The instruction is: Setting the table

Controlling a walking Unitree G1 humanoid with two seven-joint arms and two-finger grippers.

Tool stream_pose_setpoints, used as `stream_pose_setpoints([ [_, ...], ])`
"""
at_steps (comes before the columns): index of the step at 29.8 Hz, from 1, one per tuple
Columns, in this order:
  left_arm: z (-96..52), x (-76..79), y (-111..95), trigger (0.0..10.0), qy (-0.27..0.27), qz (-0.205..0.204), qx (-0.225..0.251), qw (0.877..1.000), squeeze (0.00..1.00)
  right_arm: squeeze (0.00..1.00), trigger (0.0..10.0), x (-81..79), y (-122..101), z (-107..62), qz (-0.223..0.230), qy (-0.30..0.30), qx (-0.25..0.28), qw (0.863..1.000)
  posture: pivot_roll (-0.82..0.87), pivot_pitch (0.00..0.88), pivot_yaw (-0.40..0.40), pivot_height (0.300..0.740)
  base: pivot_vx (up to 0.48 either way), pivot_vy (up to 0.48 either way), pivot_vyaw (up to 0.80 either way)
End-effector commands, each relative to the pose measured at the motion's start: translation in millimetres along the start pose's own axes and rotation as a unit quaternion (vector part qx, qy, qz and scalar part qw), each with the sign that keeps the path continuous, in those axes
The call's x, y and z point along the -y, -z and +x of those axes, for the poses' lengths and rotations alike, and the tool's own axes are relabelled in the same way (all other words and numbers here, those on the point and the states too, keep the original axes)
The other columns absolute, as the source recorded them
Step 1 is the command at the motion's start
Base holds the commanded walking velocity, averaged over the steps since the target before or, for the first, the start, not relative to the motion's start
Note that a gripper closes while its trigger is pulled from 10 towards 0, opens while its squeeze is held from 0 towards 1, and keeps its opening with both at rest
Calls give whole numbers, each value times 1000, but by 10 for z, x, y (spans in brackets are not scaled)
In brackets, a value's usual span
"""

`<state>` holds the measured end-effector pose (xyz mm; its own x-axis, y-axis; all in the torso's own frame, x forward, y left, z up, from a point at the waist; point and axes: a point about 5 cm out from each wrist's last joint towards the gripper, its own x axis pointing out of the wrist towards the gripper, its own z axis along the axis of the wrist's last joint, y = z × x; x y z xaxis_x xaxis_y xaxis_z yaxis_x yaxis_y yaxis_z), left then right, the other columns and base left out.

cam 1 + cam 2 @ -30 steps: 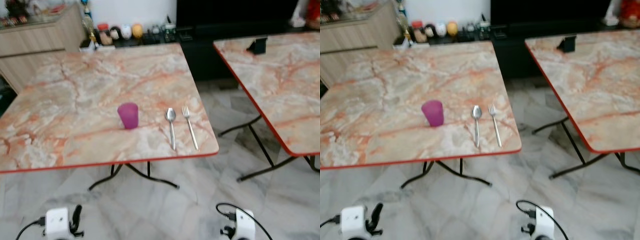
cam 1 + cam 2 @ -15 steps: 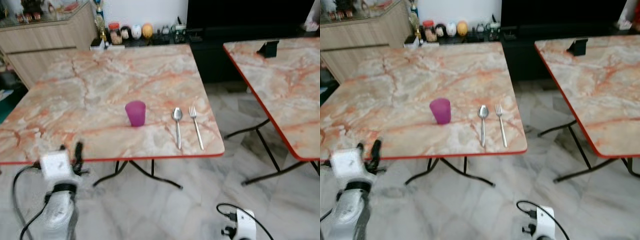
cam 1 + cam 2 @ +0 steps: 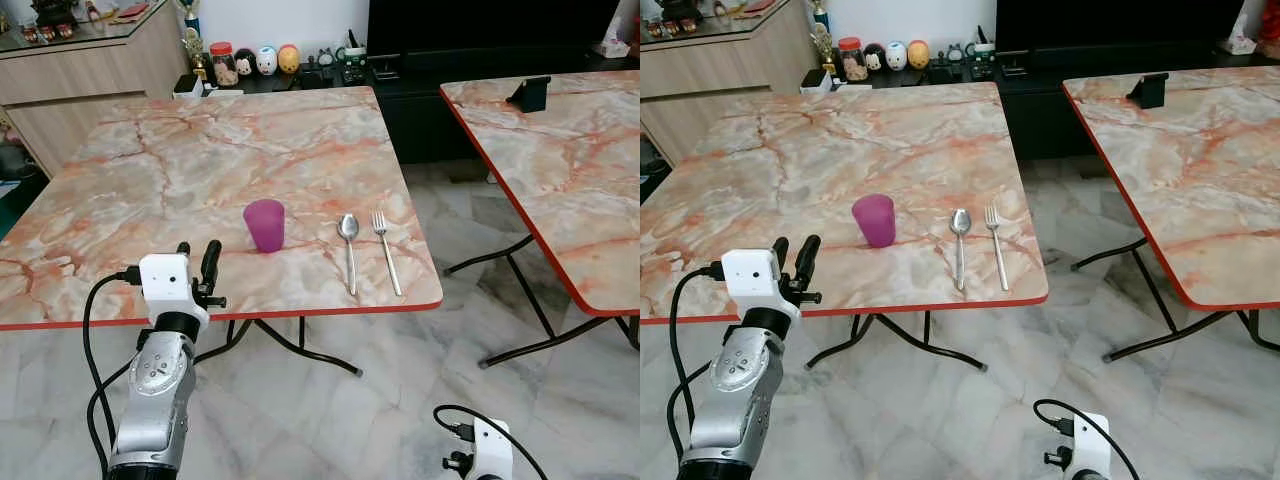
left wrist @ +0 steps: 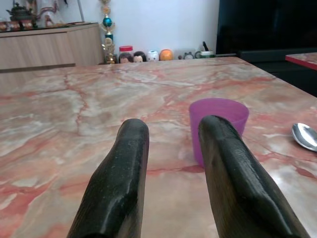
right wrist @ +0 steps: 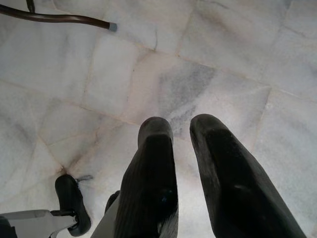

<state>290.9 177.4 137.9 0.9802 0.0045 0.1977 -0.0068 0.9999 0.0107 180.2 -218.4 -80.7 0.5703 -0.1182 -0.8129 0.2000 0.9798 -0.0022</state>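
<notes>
Looking down at the marble-pattern bench (image 3: pixel 200 150) with the red edge; you've got a second bench (image 3: pixel 570 170) of the same pattern sitting well apart on the right, tiled floor (image 3: pixel 380 410) between and below. A wooden sideboard (image 3: pixel 90 75) is standing behind on the left.

Your left arm is reaching up at the near edge, left gripper (image 3: pixel 197 262) hanging just over the rim with fingers parted and holding nothing. Your right gripper (image 5: pixel 181 134) is hanging low, pointing at the floor, fingers slightly apart, empty.

The purple cup (image 3: pixel 264 225) is standing upright near the near edge, just beyond the left gripper, not touching it. The spoon (image 3: pixel 348 250) and fork (image 3: pixel 385 250) are lying side by side to the right of the cup, handles pointing toward you.
</notes>
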Motion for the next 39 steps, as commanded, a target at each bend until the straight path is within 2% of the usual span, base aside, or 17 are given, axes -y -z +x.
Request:
stream_pose_setpoints([
  [1, -2, 7, 10, 10000, 1, -2, -5, 1000, 0, 0, 10000, -19, 35, -2, 4, -1, -7, 1000, -24, 0, 50, 740, 266, 0, 0],
  [26, 29, 53, -20, 10000, 10, -18, -1, 1000, 0, 0, 10000, -14, 34, -2, 2, -2, -8, 1000, -23, 0, 48, 740, 354, 0, 0],
  [30, 40, 40, -55, 10000, 9, -20, 5, 1000, 0, 0, 10000, -17, 33, -2, 1, -3, -8, 1000, -23, 0, 49, 740, 0, 0, 0],
  [33, 82, 5, -173, 10000, -2, -29, 18, 999, 0, 0, 10000, -19, 33, -2, 1, -4, -9, 1000, -24, 0, 49, 740, 0, 0, 0],
  [35, 106, 26, -291, 10000, 11, -39, 31, 999, 0, 0, 10000, -19, 34, -2, 0, -4, -9, 1000, -24, 0, 49, 740, 0, 0, 0],
  [36, 121, 36, -357, 10000, 20, -50, 27, 998, 0, 0, 10000, -20, 35, -2, -1, -4, -10, 1000, -19, 0, 52, 740, 0, 0, 0],
  [39, 115, -9, -381, 10000, 27, -56, 5, 998, 0, 0, 10000, -21, 39, -1, -11, -4, -15, 1000, -19, 0, 55, 740, 0, 0, 0],
])
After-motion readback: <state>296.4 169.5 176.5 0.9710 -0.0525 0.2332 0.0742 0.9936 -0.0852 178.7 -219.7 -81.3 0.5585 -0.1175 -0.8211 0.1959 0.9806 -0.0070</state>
